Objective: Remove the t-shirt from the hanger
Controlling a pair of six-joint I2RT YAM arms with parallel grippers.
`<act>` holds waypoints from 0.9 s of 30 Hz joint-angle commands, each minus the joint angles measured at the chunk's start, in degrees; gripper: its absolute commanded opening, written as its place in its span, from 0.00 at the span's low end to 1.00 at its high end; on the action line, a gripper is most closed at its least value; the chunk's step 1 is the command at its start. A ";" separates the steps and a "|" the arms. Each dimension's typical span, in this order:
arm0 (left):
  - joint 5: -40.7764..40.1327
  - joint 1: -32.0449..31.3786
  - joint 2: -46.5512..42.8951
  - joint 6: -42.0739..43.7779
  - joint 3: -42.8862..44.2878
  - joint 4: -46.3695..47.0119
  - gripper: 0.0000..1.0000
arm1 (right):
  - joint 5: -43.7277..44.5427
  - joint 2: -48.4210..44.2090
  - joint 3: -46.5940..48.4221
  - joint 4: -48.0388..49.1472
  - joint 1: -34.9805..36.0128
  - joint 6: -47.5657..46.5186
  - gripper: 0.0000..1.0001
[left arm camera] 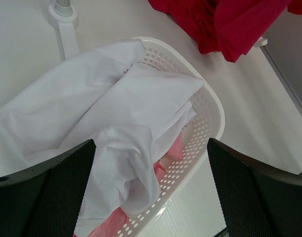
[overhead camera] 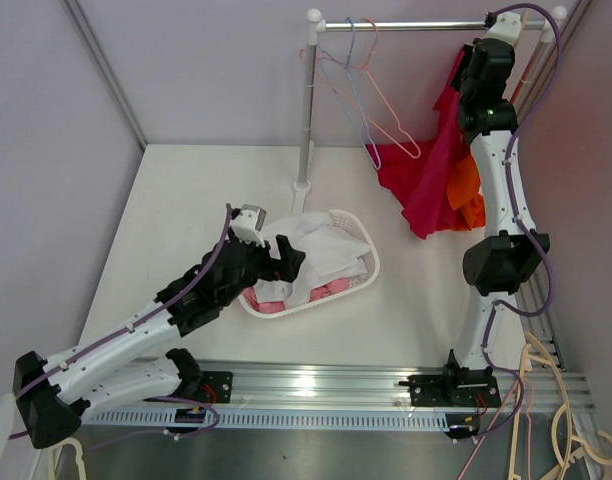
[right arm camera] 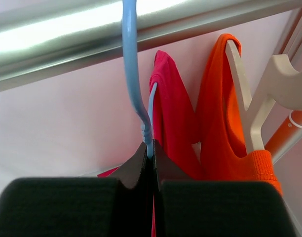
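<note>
The red t-shirt [overhead camera: 426, 175] hangs from the rail [overhead camera: 416, 24] at the right, on a light-blue hanger [right arm camera: 133, 84] hooked over the rail. My right gripper [overhead camera: 464, 82] is up at the rail and shut on the hanger's neck [right arm camera: 150, 148], just below the hook. The red t-shirt [right arm camera: 170, 108] drapes right behind the fingers. My left gripper [overhead camera: 288, 256] is open and empty [left arm camera: 151, 192] just above the white basket [overhead camera: 370, 262], over white cloth [left arm camera: 116, 108]. The red t-shirt's hem shows in the left wrist view [left arm camera: 230, 24].
An orange shirt [right arm camera: 217, 123] on a cream hanger [right arm camera: 254, 108] hangs next to the red one. Empty pink and blue hangers [overhead camera: 371, 100] hang near the rail's left end. The rack's post [overhead camera: 306, 110] stands behind the basket. Spare hangers [overhead camera: 576, 440] lie at the near right corner.
</note>
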 commanded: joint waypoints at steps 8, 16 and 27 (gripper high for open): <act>4.57 -1.24 -0.62 17.97 5.93 6.80 1.00 | -10.22 -12.38 -5.75 -0.09 0.25 1.62 0.00; 11.17 -2.03 -3.17 20.28 7.88 13.92 0.99 | -11.91 -27.34 -22.04 7.22 2.18 -1.72 0.00; 11.16 -4.93 -0.35 23.01 10.69 13.21 0.99 | -15.26 -23.56 -17.03 1.69 2.35 0.64 0.00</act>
